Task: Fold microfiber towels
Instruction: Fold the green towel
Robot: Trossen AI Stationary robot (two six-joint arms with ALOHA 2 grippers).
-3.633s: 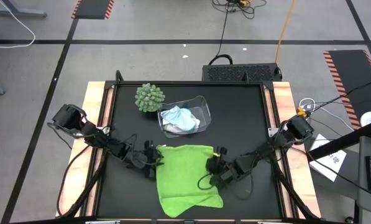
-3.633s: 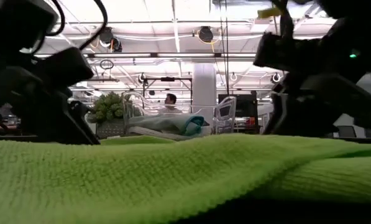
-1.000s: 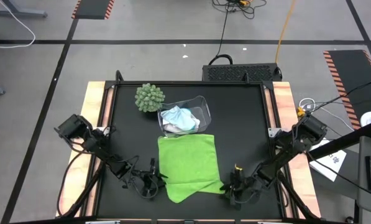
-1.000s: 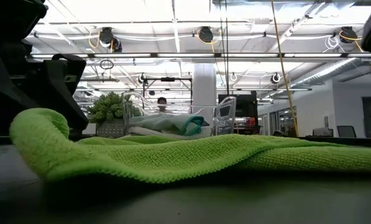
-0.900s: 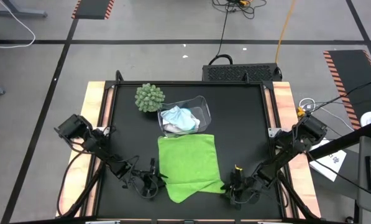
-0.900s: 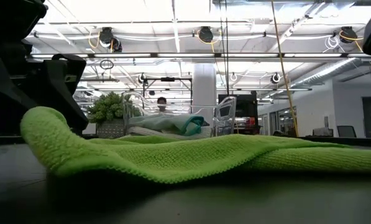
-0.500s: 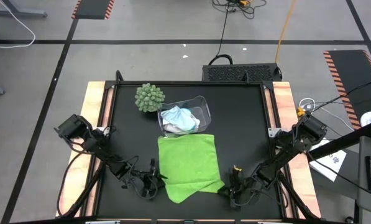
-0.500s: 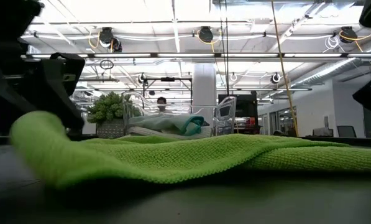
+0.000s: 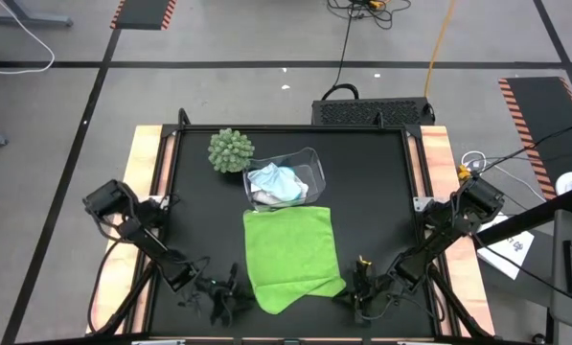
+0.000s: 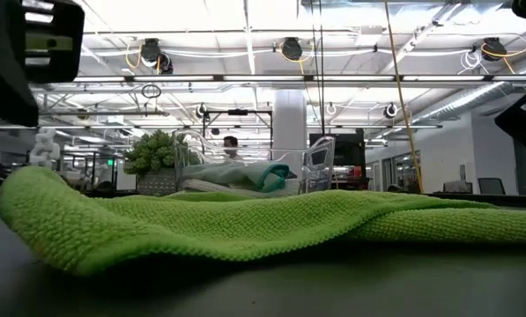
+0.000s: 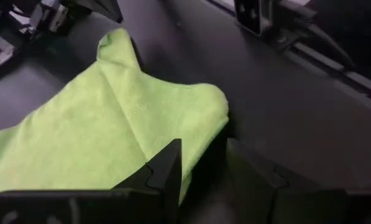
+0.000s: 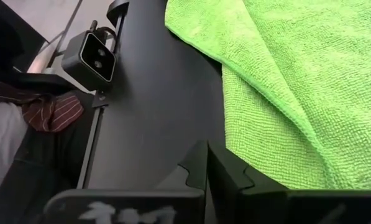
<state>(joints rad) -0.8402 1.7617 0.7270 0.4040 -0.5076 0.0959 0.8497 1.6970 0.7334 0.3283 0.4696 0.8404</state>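
My left hand (image 9: 230, 303) hangs half-open; my right hand (image 9: 357, 287) is closed, empty, just beside the lime towel (image 9: 290, 251) lying mid-counter toward the near edge. It's soft, limp; I'd pinch corners.

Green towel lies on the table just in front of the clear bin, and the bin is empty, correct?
Not empty. The high view shows the clear bin holding a light blue towel bunched with a white towel. The rest is right: the green towel lies on the table just in front of it.
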